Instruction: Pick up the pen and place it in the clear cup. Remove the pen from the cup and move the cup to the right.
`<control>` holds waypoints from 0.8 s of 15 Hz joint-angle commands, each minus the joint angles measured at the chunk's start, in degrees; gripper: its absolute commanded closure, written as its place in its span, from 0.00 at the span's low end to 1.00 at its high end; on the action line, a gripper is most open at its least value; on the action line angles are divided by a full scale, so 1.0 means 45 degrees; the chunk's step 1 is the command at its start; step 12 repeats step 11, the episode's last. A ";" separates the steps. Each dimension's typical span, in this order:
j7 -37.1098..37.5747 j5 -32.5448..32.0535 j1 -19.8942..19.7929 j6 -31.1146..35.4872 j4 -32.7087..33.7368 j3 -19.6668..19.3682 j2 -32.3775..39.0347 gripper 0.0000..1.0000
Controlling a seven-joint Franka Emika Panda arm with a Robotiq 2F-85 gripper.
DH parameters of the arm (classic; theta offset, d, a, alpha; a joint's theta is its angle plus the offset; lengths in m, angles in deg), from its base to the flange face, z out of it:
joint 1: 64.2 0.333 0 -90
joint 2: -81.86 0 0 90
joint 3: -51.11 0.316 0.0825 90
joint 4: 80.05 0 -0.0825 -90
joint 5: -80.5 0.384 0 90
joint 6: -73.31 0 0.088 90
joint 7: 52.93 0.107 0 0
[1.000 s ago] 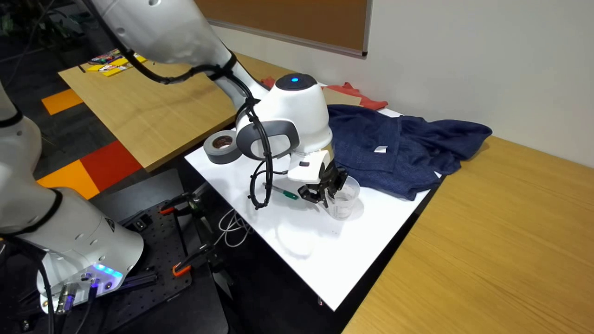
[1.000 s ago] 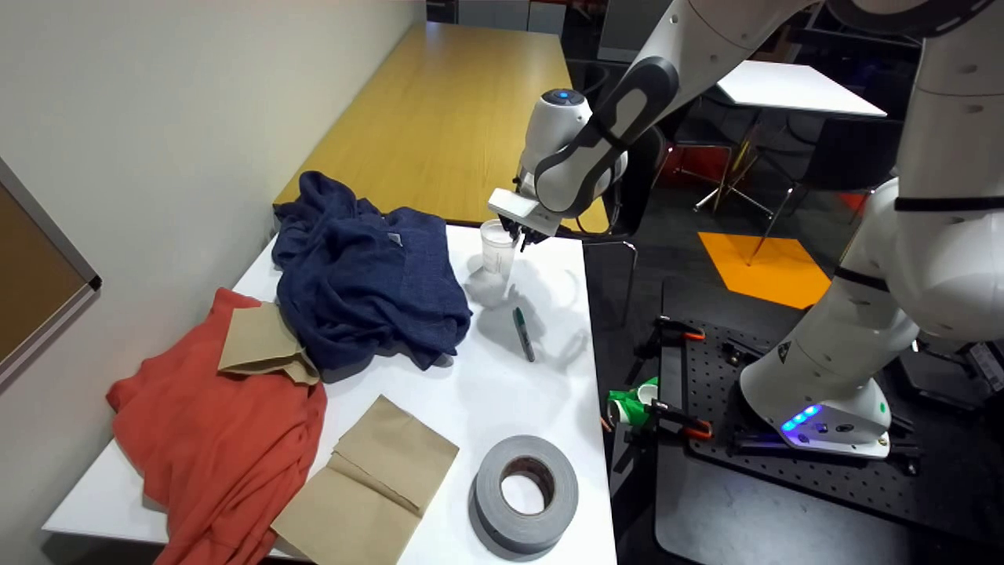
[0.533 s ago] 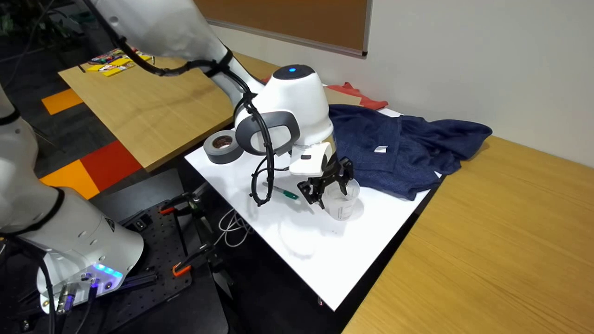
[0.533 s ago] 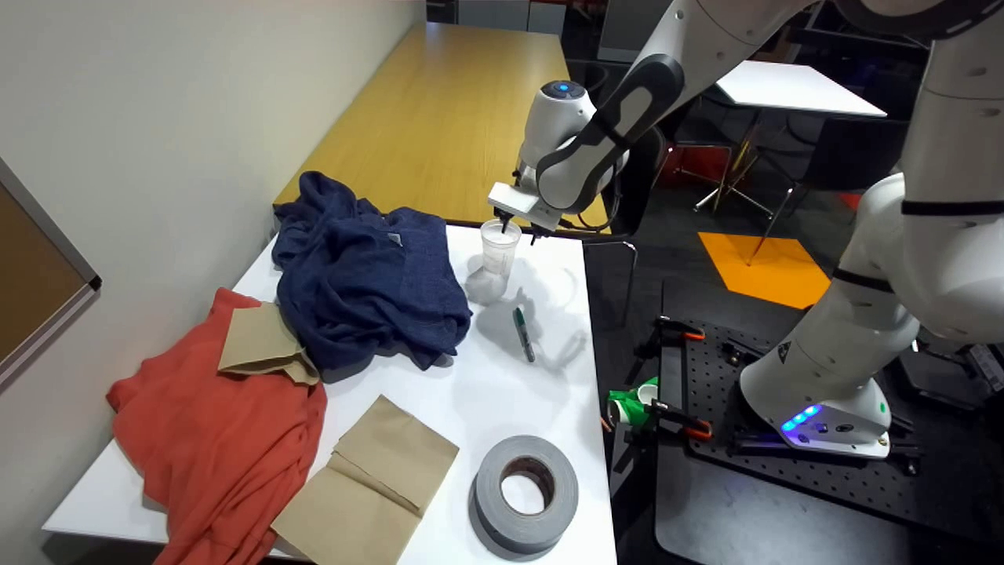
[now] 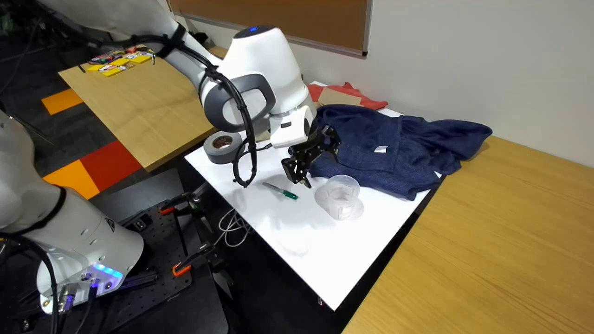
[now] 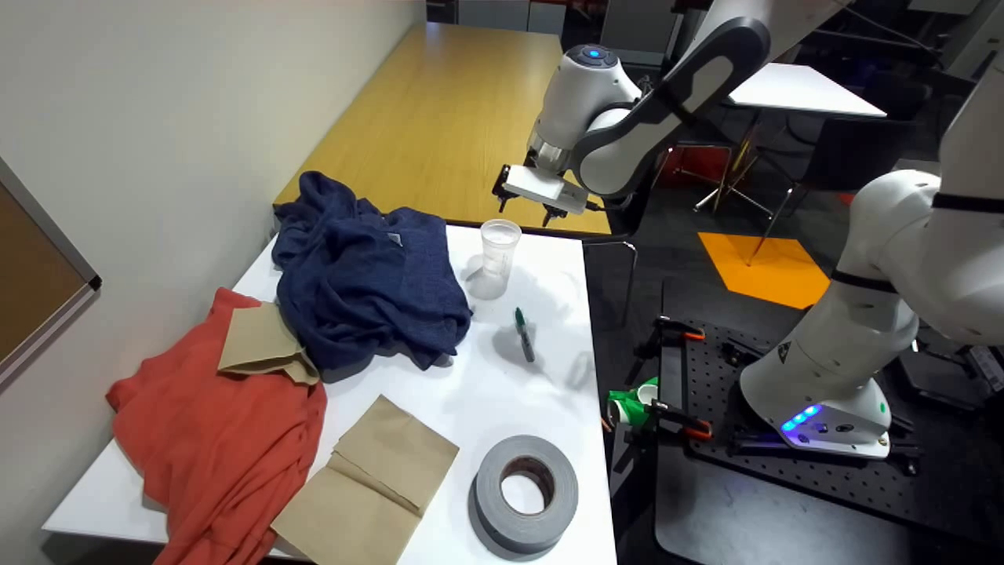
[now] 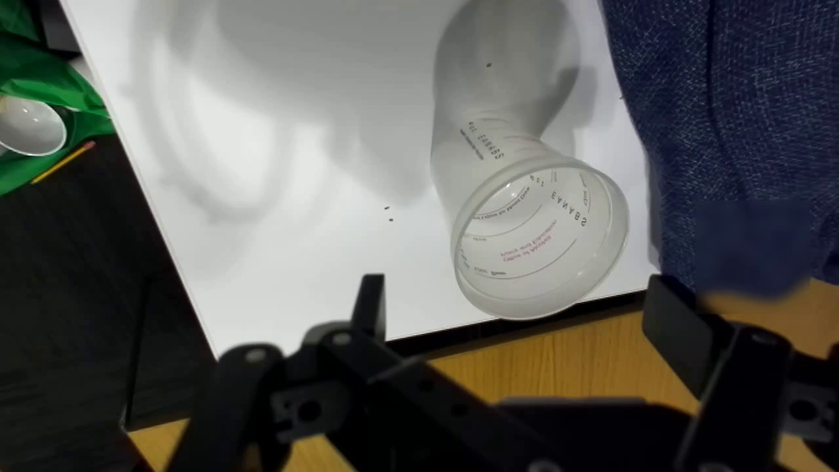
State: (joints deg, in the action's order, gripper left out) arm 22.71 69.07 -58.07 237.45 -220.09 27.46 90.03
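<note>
Cup [image 5: 342, 197]: clear, colourless, round-rimmed; upright on the counter [image 5: 325, 269], mouth up. Far wall visible through the near one.
Cup print: dark lettering and level lines, one patch reddish; shown best in the wrist view, too small to read for certain.
Cup position: near the end of the counter that faces the wood table [image 5: 492, 241]; seen in both exterior views.
Pen [image 5: 280, 190]: slim, green at one end, greyish along the barrel. Flat on the counter, outside the cup, green end toward it.
Pen position: between cup and tape [image 6: 527, 534], closer to the cup.
End effector [image 5: 322, 172]: jaws wide apart, nothing held. Raised off the counter, apart from cup and pen; in the wrist view the cup's rim shows between and beyond the jaws by line of sight.
Counter end: a narrow dark gap runs between it and the wood table.
Long edge: faces the arm base [image 6: 823, 384]; pen and tape lie inside it, white surface showing between pen and edge.
Cup to blue cloth [image 5: 366, 144]: near, a strip of counter between them in the wrist view.
Open room: white surface from cup to the corner where the long edge meets that end, also between pen and tape; a few specks [image 7: 391, 219] near the cup.
Along the wall [image 6: 196, 118]: red cloth [image 6: 227, 439] with paper [image 6: 267, 341] on it, a second sheet [image 6: 369, 479] beside.
</note>
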 commanded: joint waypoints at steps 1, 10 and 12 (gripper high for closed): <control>-0.0086 -0.1074 0.0269 -0.0528 -0.1264 -0.0062 -0.1999 0.00; -0.0424 -0.1201 -0.2044 -0.0694 -0.1787 0.2774 -0.2781 0.00; -0.0437 -0.1192 -0.2063 -0.0694 -0.1823 0.2782 -0.2820 0.00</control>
